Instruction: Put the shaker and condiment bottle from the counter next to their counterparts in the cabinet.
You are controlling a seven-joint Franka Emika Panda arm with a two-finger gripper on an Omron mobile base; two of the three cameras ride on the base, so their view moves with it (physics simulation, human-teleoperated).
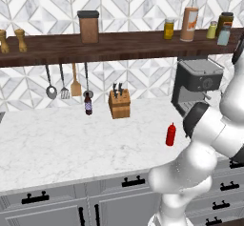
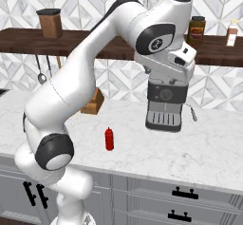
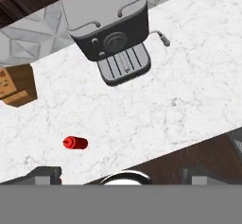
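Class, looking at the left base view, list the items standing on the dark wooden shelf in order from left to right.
Two wooden mills → brown canister with dark lid → yellow jar → tall clear bottle with orange label → small yellow-green shaker → pale blue-grey shaker.

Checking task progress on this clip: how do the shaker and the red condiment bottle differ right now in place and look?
The pale blue-grey shaker already stands on the dark wooden cabinet shelf, at its right end beside other jars; the red condiment bottle stands down on the marble counter, in front of the coffee machine. The shaker is a translucent cylinder with a lighter cap; the bottle is opaque bright red with a pointed nozzle. Both are small, upright and ungripped.
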